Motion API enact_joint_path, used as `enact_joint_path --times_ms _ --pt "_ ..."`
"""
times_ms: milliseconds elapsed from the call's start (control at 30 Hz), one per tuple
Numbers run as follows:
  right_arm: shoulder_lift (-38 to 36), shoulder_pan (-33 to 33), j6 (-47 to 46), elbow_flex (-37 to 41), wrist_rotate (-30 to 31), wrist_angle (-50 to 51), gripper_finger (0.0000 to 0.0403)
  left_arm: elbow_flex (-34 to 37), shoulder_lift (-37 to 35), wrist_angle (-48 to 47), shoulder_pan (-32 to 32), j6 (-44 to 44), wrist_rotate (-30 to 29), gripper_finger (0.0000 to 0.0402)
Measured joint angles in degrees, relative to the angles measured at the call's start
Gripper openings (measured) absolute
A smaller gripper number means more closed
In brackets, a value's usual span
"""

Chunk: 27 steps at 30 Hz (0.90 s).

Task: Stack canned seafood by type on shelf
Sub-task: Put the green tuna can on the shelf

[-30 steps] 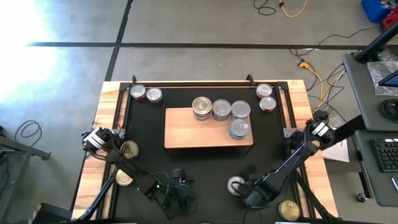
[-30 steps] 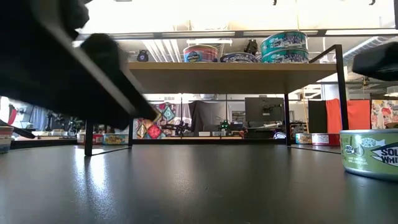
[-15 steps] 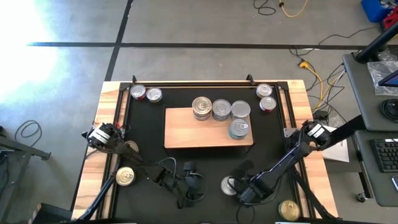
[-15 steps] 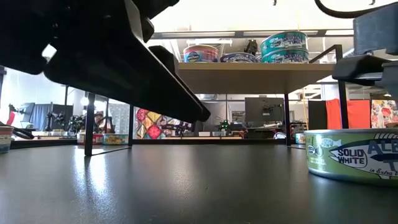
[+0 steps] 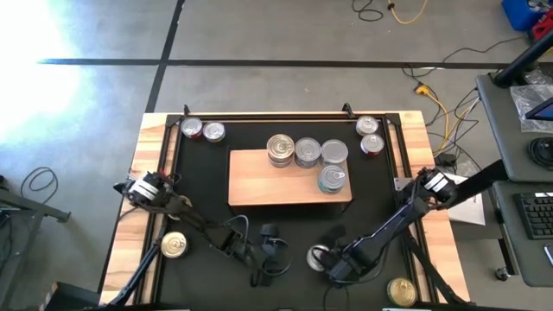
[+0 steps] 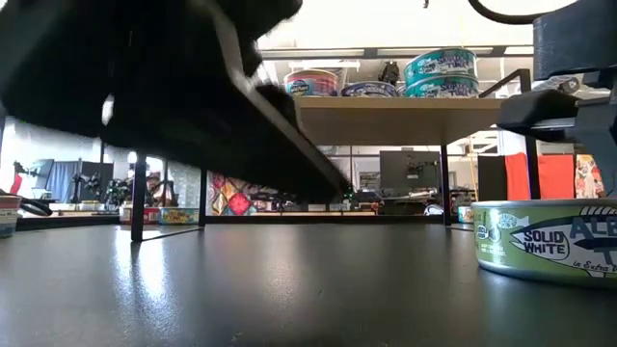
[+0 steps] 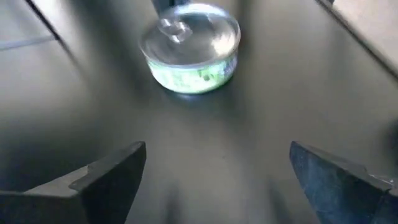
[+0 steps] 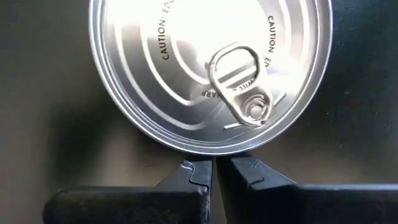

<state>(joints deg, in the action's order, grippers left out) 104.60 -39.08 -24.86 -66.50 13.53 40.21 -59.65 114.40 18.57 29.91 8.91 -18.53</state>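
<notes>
Fingers of the right gripper point(image 8: 213, 171), shut and empty, touch a green-labelled tin point(image 5: 319, 257) at the counter's six o'clock, the left gripper point(image 7: 217, 180) gaping beside it, the shelf point(image 5: 259, 186) centred beyond.

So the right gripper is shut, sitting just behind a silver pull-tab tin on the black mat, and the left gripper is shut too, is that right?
Not quite. The left gripper is open: the left wrist view shows its two dark fingers spread wide apart, facing a green-labelled silver tin. The rest holds: the right gripper is shut, just behind the silver pull-tab tin on the black mat.
</notes>
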Motion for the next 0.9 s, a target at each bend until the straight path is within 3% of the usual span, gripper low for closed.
enact_joint_path --times_ms 467,900 --pt "-0.1 0.7 -0.6 -1.1 0.7 -1.8 0.0013 -15.7 15.7 2.9 -0.1 0.6 -4.2 0.0383" --pt "0.0 0.8 0.3 0.0 0.5 -6.7 0.0013 -14.9 17.5 11.4 -1.2 -0.7 -7.0 0.0383"
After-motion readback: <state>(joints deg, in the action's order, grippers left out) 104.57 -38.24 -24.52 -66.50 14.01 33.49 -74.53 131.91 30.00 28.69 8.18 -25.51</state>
